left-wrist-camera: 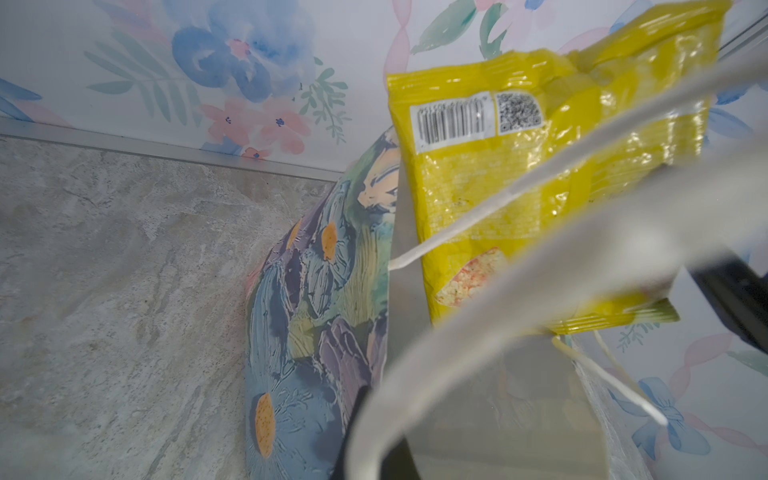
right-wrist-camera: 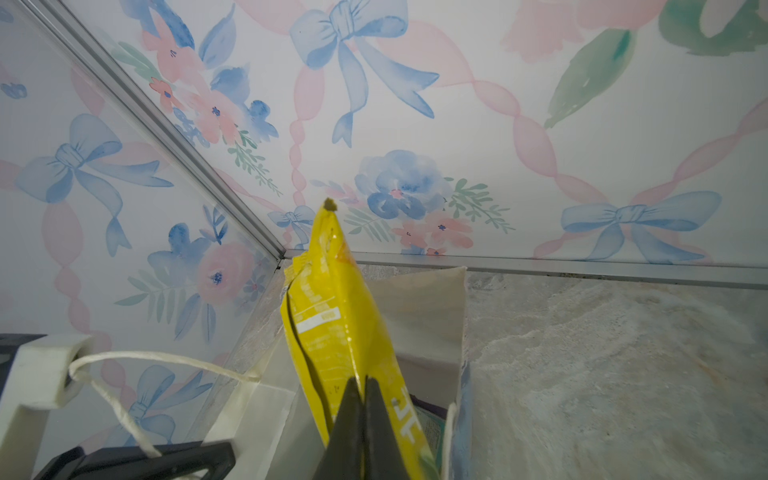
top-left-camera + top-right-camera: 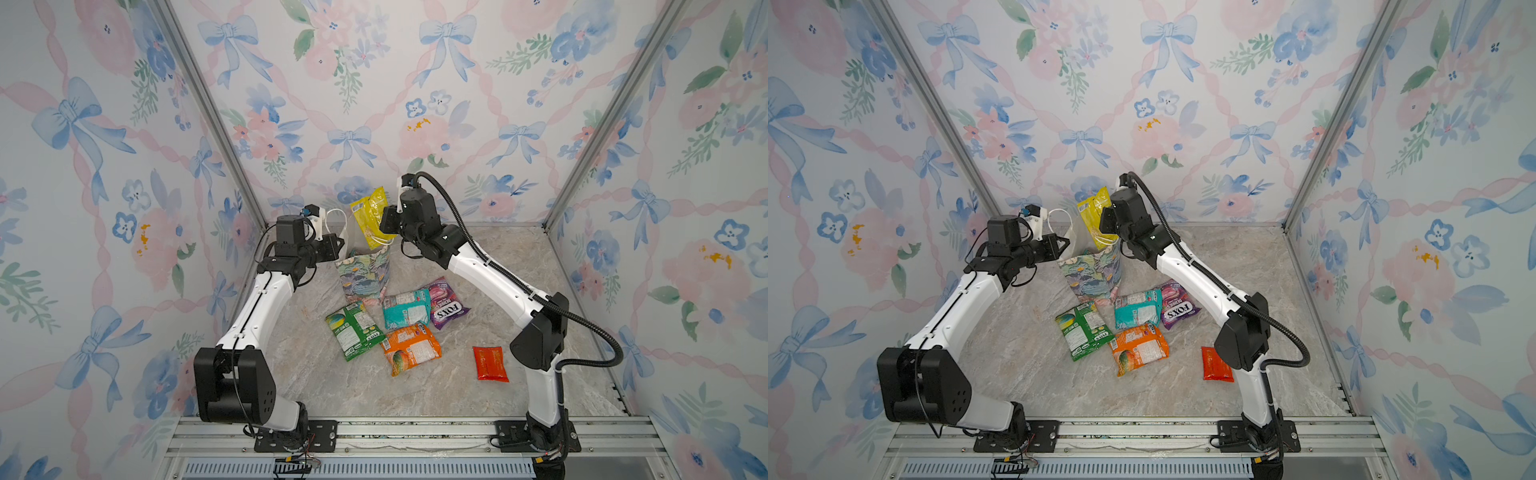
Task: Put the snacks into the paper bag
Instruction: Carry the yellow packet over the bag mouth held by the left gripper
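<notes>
Descent ahead: holds yellow pouch (image 3: 368, 214) clamped in right pincer (image 2: 361, 384), long axis upright, just over open mouth of paper bag (image 3: 363, 274); pins bag's handle in left pincer (image 3: 337, 244), shut on it. Calls for straight lowering.

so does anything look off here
The bag looks misshapen, its painted side bulging out. The yellow pouch in the right hand hangs at its mouth, mostly outside.

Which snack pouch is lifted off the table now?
The yellow pouch: the right gripper pinches it above the paper bag, while the green, teal, purple, orange and red pouches lie on the table.
</notes>
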Motion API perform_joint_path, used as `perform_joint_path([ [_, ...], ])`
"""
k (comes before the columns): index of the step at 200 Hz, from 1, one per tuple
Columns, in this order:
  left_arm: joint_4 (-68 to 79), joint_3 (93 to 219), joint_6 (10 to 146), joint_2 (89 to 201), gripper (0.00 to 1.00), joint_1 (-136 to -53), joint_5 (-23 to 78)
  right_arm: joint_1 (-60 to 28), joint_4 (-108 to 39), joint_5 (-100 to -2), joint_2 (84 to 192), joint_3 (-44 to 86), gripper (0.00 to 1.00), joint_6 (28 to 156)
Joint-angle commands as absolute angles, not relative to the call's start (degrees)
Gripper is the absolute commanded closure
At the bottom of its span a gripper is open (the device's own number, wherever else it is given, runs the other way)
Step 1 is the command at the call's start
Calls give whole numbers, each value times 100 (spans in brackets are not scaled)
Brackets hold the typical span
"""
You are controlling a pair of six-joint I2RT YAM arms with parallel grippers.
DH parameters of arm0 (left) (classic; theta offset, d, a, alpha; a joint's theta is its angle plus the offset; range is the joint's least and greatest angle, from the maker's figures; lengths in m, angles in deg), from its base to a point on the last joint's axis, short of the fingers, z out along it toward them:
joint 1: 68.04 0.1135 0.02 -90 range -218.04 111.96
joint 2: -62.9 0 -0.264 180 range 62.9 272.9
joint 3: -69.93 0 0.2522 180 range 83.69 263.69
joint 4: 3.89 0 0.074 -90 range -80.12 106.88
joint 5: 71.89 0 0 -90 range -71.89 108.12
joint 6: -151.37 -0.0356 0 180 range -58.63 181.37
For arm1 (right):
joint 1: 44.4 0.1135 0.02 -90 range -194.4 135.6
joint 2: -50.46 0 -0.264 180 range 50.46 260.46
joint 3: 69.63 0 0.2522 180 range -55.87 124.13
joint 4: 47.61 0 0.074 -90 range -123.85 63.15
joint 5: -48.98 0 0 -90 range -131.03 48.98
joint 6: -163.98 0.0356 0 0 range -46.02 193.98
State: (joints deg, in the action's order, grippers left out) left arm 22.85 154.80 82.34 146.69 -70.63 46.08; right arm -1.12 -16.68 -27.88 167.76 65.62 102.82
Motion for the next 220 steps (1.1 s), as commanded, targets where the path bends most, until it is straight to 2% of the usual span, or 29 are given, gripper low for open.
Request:
perform_joint_path([
  [1, 2392, 15409, 8130, 14528, 100, -7041, 4729, -29, -1727, -3000, 16843, 6813, 100, 10594],
  [84, 2387, 15411, 8117, 14508, 100, -7042, 4721, -6, -1571, -3386, 17494, 7563, 100, 11175],
  [139, 2384, 15409, 8115, 14513, 100, -7039, 4721, 23, -1728, -3554, 17616, 7587, 100, 11501],
  [220, 2393, 15407, 8115, 14500, 100, -7042, 4705, -6, -2049, -3491, 17183, 6746, 98, 11630],
])
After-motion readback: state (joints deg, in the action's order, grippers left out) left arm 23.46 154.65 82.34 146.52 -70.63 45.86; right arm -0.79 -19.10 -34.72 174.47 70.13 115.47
